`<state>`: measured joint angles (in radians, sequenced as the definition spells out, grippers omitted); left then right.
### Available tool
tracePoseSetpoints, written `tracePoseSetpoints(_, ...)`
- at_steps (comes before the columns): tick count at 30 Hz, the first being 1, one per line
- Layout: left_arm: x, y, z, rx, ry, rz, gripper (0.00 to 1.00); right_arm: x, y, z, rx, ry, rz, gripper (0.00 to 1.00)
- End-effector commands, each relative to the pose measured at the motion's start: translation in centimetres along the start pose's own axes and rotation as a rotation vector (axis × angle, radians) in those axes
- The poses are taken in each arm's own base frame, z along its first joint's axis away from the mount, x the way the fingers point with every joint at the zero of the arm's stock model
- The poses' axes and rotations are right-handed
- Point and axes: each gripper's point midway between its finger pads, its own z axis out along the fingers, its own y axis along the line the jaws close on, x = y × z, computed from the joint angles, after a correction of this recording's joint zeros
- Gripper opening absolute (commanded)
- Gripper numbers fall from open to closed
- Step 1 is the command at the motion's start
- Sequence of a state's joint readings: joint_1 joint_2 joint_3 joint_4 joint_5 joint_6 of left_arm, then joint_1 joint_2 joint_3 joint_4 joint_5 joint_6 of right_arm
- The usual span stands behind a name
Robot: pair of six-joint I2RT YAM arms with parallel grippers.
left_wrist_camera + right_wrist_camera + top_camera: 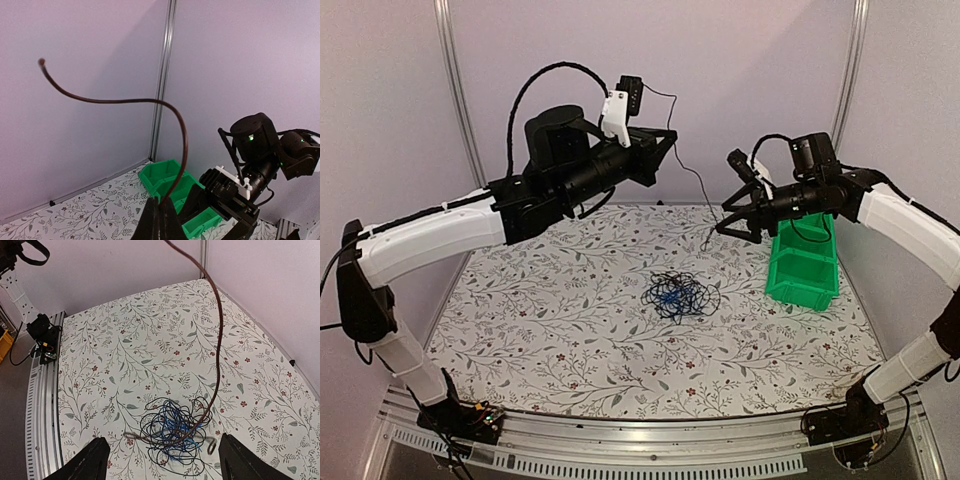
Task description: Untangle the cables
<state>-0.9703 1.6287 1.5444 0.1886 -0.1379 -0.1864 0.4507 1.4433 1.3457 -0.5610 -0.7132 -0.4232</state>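
Right claw (162, 440) gaped wide and empty, well above the tangled cables (172, 432) on the worktop (125, 355); left claw (159, 216), high up, pinched one dark strand (125, 101).

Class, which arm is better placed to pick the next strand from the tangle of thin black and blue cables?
Right. The right gripper is open and looks down on the tangle; the left gripper is shut on a thin dark cable, raised high.
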Motion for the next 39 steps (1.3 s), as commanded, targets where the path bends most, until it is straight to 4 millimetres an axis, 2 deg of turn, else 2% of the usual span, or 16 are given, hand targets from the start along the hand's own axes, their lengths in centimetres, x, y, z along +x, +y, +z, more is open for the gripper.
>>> tracePoseSetpoints(1,0.9,0.4,1.0,0.061,-0.001,-0.026,0.0,-4.2,0.1,-1.8,0.018,-0.101,-0.034,0.78)
tracePoseSetpoints(8,1.7,-0.6,1.9,0.174,0.024,-0.039,0.0,-5.5,-1.1,-0.5,-0.011,-0.141,0.024,0.7)
tracePoseSetpoints(13,1.7,-1.2,1.9,0.237,0.024,-0.051,0.0,-5.6,-1.9,1.1,-0.043,-0.147,0.07,0.63)
tracePoseSetpoints(17,1.8,-1.2,2.0,0.249,0.026,-0.053,0.0,-5.3,-2.3,2.2,-0.067,-0.14,0.093,0.51)
tracePoseSetpoints(21,1.9,-0.8,2.0,0.244,0.03,-0.064,0.0,-5.6,-2.5,2.5,-0.077,-0.147,0.1,0.44)
tracePoseSetpoints(25,2.2,-0.4,2.2,0.238,0.036,-0.075,0.0,-6.3,-2.3,2.1,-0.077,-0.164,0.093,0.4)
tracePoseSetpoints(27,2.5,-0.2,2.3,0.236,0.042,-0.081,0.0,-6.7,-2.1,1.7,-0.079,-0.175,0.086,0.32)
tracePoseSetpoints(28,2.6,-0.2,2.4,0.235,0.045,-0.083,0.0,-6.8,-2.0,1.5,-0.079,-0.178,0.083,0.25)
tracePoseSetpoints(29,2.7,-0.1,2.5,0.233,0.047,-0.086,0.0,-7.0,-1.9,1.4,-0.075,-0.181,0.082,0.15)
tracePoseSetpoints(31,3.2,0.4,2.7,0.208,0.057,-0.099,0.0,-7.2,-2.0,1.0,-0.056,-0.183,0.084,0.03)
tracePoseSetpoints(32,3.5,0.8,2.9,0.188,0.067,-0.107,0.0,-7.2,-2.1,0.9,-0.043,-0.181,0.086,0.0)
tracePoseSetpoints(34,4.4,1.8,3.2,0.134,0.094,-0.127,0.0,-7.4,-2.3,0.1,-0.005,-0.183,0.086,0.0)
tracePoseSetpoints(35,5.0,2.7,3.4,0.095,0.113,-0.142,0.06,-7.3,-2.6,-0.3,0.017,-0.181,0.088,0.0)
tracePoseSetpoints(36,5.7,3.7,3.5,0.049,0.135,-0.161,0.23,-7.1,-3.0,-0.8,0.042,-0.182,0.093,0.0)
tracePoseSetpoints(37,6.5,4.7,3.6,0.008,0.155,-0.179,0.35,-6.8,-3.4,-1.4,0.065,-0.182,0.103,0.0)
tracePoseSetpoints(39,7.9,5.6,3.3,-0.018,0.187,-0.202,0.49,-5.5,-5.2,-2.9,0.123,-0.177,0.147,0.0)
